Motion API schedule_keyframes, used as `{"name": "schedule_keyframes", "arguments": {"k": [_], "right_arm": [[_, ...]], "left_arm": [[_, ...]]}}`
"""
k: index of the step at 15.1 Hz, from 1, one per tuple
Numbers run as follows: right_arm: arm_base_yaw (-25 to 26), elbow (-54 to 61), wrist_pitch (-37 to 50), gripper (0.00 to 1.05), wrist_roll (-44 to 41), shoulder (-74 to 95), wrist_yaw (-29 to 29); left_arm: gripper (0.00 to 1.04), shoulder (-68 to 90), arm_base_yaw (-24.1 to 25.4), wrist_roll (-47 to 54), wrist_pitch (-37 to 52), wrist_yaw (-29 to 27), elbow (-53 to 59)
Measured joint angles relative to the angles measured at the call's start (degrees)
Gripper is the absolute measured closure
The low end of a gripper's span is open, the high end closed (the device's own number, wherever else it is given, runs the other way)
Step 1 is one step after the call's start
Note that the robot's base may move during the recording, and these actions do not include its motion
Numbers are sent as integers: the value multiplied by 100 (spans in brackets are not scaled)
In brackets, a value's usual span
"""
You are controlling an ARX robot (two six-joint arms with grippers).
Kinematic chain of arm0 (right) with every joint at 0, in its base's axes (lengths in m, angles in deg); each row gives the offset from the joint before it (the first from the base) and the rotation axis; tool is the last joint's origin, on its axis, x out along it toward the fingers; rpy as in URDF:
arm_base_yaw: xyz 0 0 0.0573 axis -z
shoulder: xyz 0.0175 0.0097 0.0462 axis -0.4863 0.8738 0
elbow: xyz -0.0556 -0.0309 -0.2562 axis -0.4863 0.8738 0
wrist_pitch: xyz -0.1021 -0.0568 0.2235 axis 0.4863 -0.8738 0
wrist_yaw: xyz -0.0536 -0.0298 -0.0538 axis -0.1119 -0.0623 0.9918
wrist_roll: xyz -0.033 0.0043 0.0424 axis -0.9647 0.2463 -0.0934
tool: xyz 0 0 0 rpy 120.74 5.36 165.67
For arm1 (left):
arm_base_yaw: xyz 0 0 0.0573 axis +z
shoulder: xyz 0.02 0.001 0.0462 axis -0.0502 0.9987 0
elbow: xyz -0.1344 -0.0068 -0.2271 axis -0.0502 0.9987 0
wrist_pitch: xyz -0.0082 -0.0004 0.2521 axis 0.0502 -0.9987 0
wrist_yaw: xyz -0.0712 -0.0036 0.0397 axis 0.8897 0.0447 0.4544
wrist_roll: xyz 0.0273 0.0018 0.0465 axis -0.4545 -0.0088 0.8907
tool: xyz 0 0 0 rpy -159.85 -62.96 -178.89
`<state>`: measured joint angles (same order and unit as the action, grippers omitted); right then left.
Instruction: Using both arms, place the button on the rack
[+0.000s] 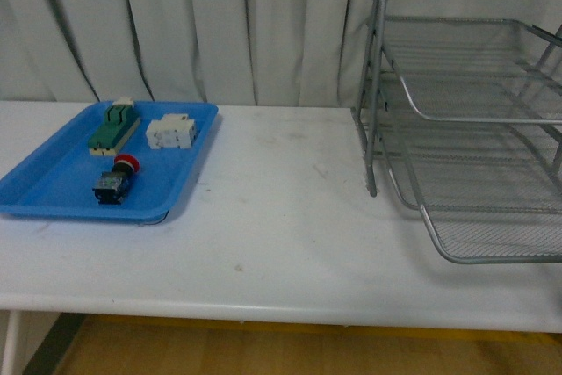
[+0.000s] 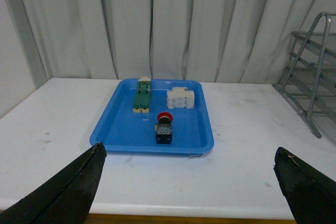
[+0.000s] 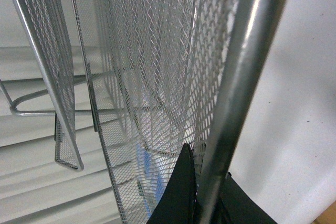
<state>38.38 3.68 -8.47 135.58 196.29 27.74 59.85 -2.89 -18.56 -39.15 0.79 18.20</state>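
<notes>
White worktop (image 1: 281,243) w/ a pale pleated curtain (image 1: 219,24) behind it, and a strip of wood floor below the front edge.

Left tool (image 2: 189,150): in the left wrist view we see 2 dark fingers (image 2: 68,192) at the frame's lower corners, spread wide apart. Nothing is between them and they touch nothing. The tool hangs above the worktop's near edge, facing the tray.

Right tool (image 3: 207,182): in the right wrist view we see 2 dark fingers (image 3: 181,192) close together behind a silver frame bar of the rack (image 1: 465,111). It is nearly closed, w/ nothing between them. Mesh fills most of that view. Neither arm shows in the front view.

Count: 1 blue tray (image 1: 53,191) on the worktop's left side, w/ 3 items in it.
- 1 button (image 1: 117,179), lying on its side near the tray's front rim, red cap toward the curtain, dark body toward us.
- 1 white block (image 1: 170,132) at the back right of the tray.
- 1 green-and-cream switch (image 1: 113,126) at the back left, just beside the block but apart from it.

The button touches neither of them.

1 rack, 2 mesh tiers, on the worktop's right side, well apart from the tray. The tiers we can see hold nothing. Its right part runs out of frame.
</notes>
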Motion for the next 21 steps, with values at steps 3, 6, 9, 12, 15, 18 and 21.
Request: {"name": "schedule_keyframes", "arguments": {"k": [3,6,9,12,15,18,21], "right_arm": [[164,9,-131,74,-192,-72,-17],[247,7,-129,58,-195,-77,-17],[251,37,-127,36,-195,-87,-20],[236,1071,-133,6,-177,-1102,-232],[111,1690,-1364,33,-3097,-4242,505],[85,2295,-2940,71,-7079,-6859,535],[-280,2343,-4081,103,-8008,-8483,863]], "left_arm": [[7,0,0,0,0,0,0],[7,0,0,0,0,2,0],[7,0,0,0,2,2,0],[7,0,0,0,0,2,0],[7,0,0,0,-2,2,0],[7,0,0,0,0,0,0],[7,0,0,0,0,0,0]]}}
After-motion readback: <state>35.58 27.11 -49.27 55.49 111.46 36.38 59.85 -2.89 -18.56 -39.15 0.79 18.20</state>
